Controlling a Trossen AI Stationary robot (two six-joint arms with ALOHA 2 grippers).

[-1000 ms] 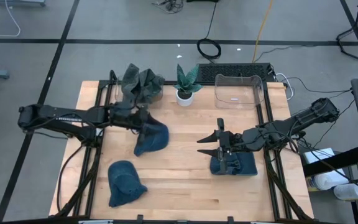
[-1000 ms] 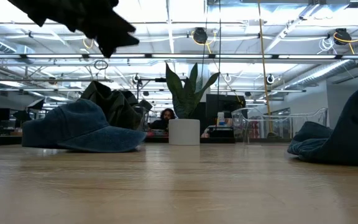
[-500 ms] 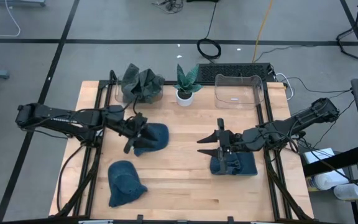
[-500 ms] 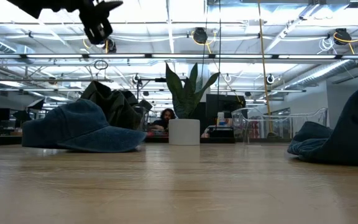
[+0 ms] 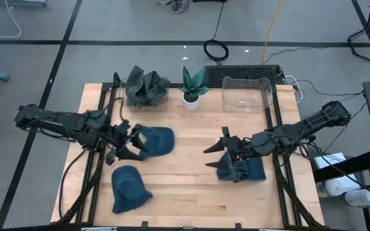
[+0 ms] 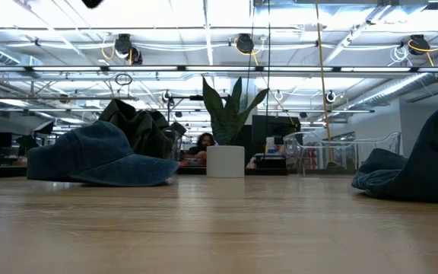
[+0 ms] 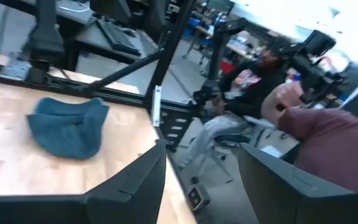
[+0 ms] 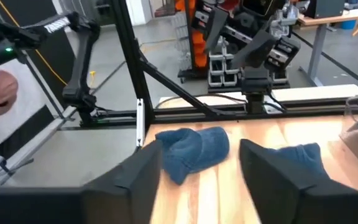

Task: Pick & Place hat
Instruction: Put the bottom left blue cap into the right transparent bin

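Three blue denim hats lie on the wooden table. One rests crown up at the centre [image 5: 157, 141], [image 6: 101, 156], [image 8: 297, 155]. Another sits near the front left [image 5: 130, 189], [image 8: 194, 149]. The third is at the right [image 5: 246, 171], [image 7: 67, 127], [image 6: 424, 160]. My left gripper [image 5: 135, 145], [image 7: 201, 155] hovers open just left of the centre hat, touching nothing. My right gripper [image 5: 209, 158], [image 8: 201, 152] stands open in the air; its hand is above the right hat, and the fingers reach past the hat toward the table's middle.
A heap of dark grey-green hats [image 5: 146, 86] lies at the far left. A potted plant [image 5: 191, 90] and a clear plastic bin [image 5: 246, 93] stand along the far edge. Bare wood lies between the centre and right hats. People sit beyond the table [image 7: 253, 81].
My left gripper has drawn back from over the centre hat toward the table's left and near edges. It has also risen out of the top of the low view. The centre hat rests where it was. My right gripper has rolled a little in place.
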